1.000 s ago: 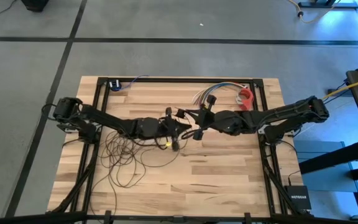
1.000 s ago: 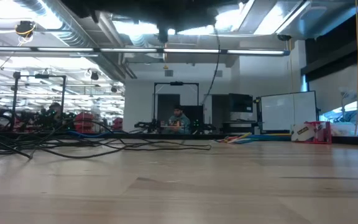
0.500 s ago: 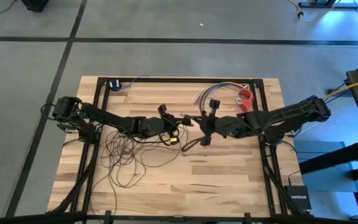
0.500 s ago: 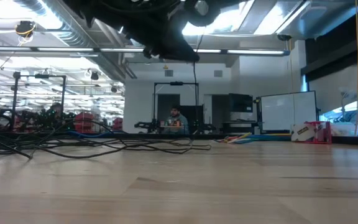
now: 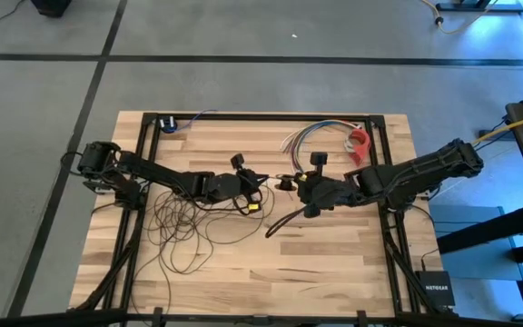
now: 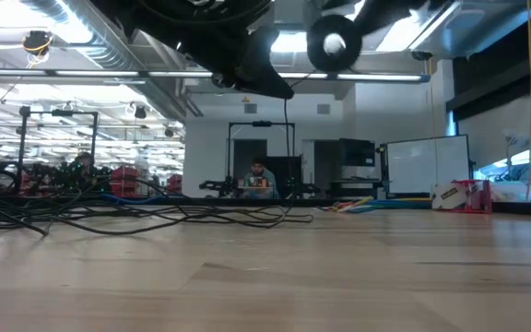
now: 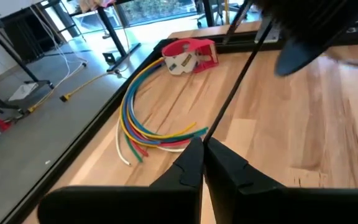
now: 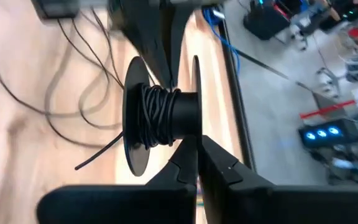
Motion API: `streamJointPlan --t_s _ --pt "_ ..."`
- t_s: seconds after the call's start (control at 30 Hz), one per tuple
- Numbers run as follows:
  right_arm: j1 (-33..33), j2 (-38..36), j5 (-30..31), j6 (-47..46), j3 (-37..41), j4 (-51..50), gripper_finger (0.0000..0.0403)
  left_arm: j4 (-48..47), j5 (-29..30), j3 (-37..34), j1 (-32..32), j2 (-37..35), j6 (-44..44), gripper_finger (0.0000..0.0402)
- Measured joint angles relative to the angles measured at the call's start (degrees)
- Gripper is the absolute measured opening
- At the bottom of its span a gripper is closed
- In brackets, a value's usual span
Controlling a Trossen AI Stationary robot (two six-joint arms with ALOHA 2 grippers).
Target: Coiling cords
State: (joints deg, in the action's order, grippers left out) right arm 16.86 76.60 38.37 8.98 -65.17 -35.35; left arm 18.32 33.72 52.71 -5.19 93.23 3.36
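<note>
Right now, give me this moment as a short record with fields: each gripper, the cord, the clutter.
left gripper: shut on the cord, mid-table
right gripper: shut, holding a black spool
cord: loose loops on the table's left half; some turns wound on the spool
multicoloured wires: far edge, beside a red tape dispenser

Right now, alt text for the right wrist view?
The right hand, shut, grips a black spool partly wound with the dark cord. Beyond it, loose cord loops lie on the wooden table, with the room's floor past the table edge.
</note>
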Motion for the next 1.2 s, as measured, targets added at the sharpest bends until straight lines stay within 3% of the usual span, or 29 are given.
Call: streamJointPlan --t_s 0.17,0.3,0.5,0.8,1.0,1.2 --pt "0.0 2.7 1.3 -1.3 0.0 -4.5 0.0003 0.8 -0.1 0.0 -0.1 0.0 -0.4 0.0006" --pt "-0.6 5.8 6.4 -1.4 0.0 -5.8 0.0003 1.8 0.0 0.0 -0.5 0.0 -0.3 0.0006" --pt "-4.6 8.8 8.3 -2.6 0.0 -5.9 0.0003 3.6 -0.1 0.0 -1.4 0.0 -0.1 0.0005" --pt "-9.2 10.7 8.7 -2.4 0.1 -0.8 0.0003 10.9 -8.0 0.1 -1.7 0.0 -0.1 0.0005" --pt "-9.0 10.7 10.0 -1.1 0.2 -1.0 0.0003 5.8 -8.0 0.1 -1.7 -0.1 0.8 0.0005" --pt "-9.0 10.7 9.7 -1.1 0.2 -0.9 0.0003 -3.2 -8.0 0.1 0.6 0.5 -6.0 0.0031"
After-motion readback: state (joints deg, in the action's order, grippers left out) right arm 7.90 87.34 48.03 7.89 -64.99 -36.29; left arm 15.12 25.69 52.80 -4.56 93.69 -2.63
